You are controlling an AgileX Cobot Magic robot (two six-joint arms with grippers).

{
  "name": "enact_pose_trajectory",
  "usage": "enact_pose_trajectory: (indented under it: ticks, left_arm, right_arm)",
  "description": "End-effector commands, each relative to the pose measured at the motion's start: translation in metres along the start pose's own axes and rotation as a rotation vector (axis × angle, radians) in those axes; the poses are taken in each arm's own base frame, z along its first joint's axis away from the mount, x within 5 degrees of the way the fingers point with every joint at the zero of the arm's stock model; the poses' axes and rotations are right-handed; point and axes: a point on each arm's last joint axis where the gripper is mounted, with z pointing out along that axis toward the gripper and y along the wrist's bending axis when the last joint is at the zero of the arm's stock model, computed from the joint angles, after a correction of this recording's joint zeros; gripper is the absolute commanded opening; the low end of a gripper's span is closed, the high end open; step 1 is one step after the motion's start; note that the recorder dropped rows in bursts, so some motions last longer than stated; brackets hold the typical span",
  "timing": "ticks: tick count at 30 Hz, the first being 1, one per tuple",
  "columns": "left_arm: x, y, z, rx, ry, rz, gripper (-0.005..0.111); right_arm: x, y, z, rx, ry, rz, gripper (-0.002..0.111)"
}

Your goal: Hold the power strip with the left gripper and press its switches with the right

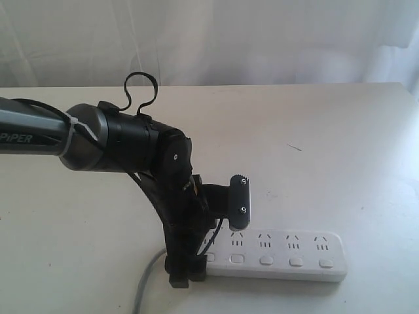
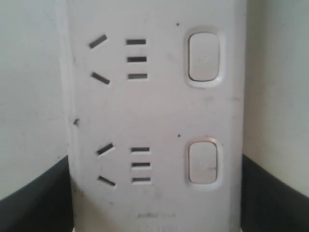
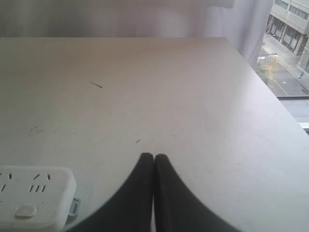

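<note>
The white power strip lies near the table's front edge, its grey cord trailing off its left end. My left gripper, on the arm printed "PiPER", straddles that end, one black pad behind the strip and one finger in front. Up close, the strip fills the left wrist view with black fingers against both long sides, so this gripper is shut on it. Two switches show there, and a row of switches outside. My right gripper is shut and empty, out of sight in the outside view.
The white table runs back to a pale curtain. Its right edge ends before a window with a street below. A small dark mark lies on the table behind the strip.
</note>
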Motion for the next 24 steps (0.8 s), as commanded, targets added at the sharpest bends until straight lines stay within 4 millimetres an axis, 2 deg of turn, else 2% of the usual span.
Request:
enact_pose_trajectory:
  ticks: [1,9,14,17,24]
  left_arm:
    - [0.008,-0.009,0.01,0.081,0.058,-0.034,0.0]
    - [0.009,-0.011,0.01,0.108,0.077,-0.052,0.0]
    - [0.009,-0.012,0.009,0.114,0.08,-0.052,0.0]
    - [0.009,-0.012,0.009,0.114,0.08,-0.052,0.0]
    - [0.009,-0.012,0.009,0.114,0.08,-0.052,0.0]
  right_arm:
    - [0.0,0.0,0.0,0.006,-0.008,-0.017,0.0]
    - [0.0,-0.001,0.0,0.012,-0.01,-0.035,0.0]
    - [-0.007,-0.005,0.0,0.067,-0.074,-0.214,0.0]
    - [-0.02,-0.003,-0.002,0.062,-0.221,-0.291,0.0]
    - [-0.06,0.013,-0.025,-0.046,-0.76,-0.29,0.0]
